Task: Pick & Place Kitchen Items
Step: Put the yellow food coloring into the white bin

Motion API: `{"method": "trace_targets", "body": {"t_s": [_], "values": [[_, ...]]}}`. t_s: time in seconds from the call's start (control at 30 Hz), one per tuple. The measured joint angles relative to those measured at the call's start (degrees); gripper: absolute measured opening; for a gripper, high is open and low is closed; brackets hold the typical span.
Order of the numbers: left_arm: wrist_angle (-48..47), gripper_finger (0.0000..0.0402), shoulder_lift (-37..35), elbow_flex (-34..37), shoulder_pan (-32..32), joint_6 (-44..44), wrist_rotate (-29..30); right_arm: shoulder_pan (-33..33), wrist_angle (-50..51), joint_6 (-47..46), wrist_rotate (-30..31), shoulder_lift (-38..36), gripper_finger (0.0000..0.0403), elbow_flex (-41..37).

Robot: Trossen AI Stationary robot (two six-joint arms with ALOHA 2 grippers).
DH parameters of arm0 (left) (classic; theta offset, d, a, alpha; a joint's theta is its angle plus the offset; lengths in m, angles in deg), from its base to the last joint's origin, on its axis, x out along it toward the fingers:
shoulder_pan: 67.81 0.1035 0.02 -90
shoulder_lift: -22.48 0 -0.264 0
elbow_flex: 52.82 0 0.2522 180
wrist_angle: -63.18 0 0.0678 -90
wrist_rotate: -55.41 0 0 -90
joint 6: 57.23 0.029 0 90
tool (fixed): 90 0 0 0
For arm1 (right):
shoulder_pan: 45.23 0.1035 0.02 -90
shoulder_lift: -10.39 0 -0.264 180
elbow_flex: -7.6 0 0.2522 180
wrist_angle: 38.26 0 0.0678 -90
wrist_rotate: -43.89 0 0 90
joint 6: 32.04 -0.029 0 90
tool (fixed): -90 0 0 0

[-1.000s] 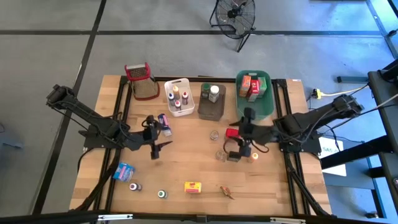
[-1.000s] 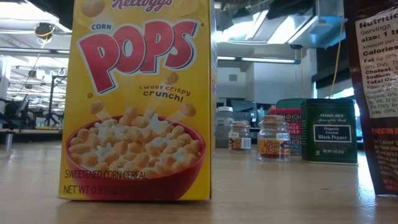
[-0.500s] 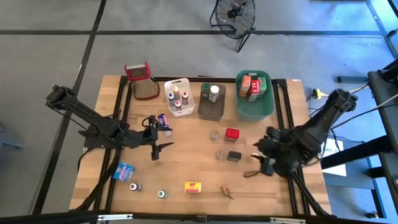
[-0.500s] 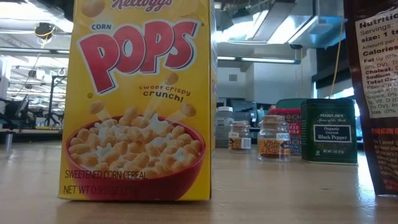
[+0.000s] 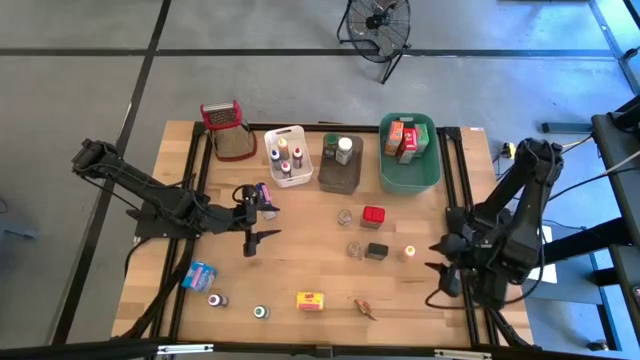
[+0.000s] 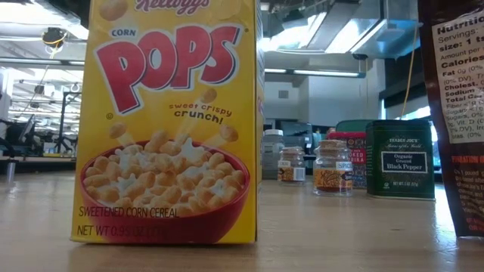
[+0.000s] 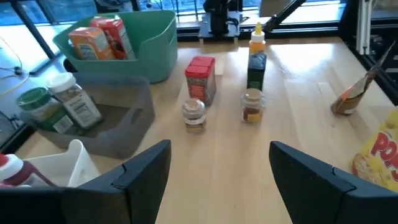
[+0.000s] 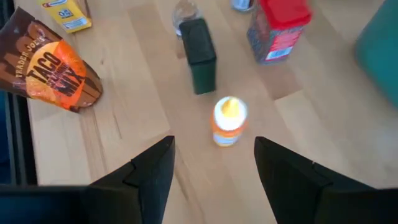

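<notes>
1. Pale wood-plank surface (image 5: 300, 255) with black rails carries small groceries; the yellow cardboard Corn Pops box (image 6: 170, 121) stands upright near its front edge, filling the low view.
2. Glossy dark-green rectangular pepper tin (image 8: 199, 55) stands mid-surface, just beside a small clear glass jar (image 8: 185, 14); a red boxy tin (image 8: 278, 28) is near, apart.
3. Small round orange bottle with yellow cap (image 8: 229, 121) stands upright alone, just beside the pepper tin.
4. Crinkled brown-and-orange foil taco mix packet (image 8: 53, 68) stands upright near the front edge.
5. Green plastic tub (image 5: 410, 152) holds orange and red cartons; grey plastic tub (image 7: 118, 121) holds two capped jars; white plastic tub (image 5: 287, 155) holds tiny bottles.
6. Left hand (image 5: 250, 222) hovers left of centre, fingers spread wide, empty; a small purple-and-white packet (image 5: 264, 192) lies just beside it.
7. Right hand (image 5: 440, 268) hovers inside the surface's right edge, fingers wide apart, holding nothing.
8. Versus a second ago: right arm has folded back from over the pepper tin to the right edge; orange bottle now uncovered. Left arm unchanged.
</notes>
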Motion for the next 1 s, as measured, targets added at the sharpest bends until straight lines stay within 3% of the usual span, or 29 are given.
{"method": "trace_targets", "body": {"t_s": [0.37, 0.7, 1.0], "values": [[6.41, 0.0267, -0.01, 0.0, -0.04, 7.35, 1.25, 4.36, -29.21, -1.39, 10.84, 0.02, 0.0222, -22.52], [9.78, 0.0267, -0.01, 0.0, -0.04, 7.44, 1.25, 4.25, -28.08, -0.29, 11.9, 1.57, 0.0222, -25.74], [10.18, 0.0267, -0.02, 0.01, 0.05, 9.85, 1.33, 4.17, -31.93, -4.56, 14.99, 13.7, 0.0222, -26.67]]}}
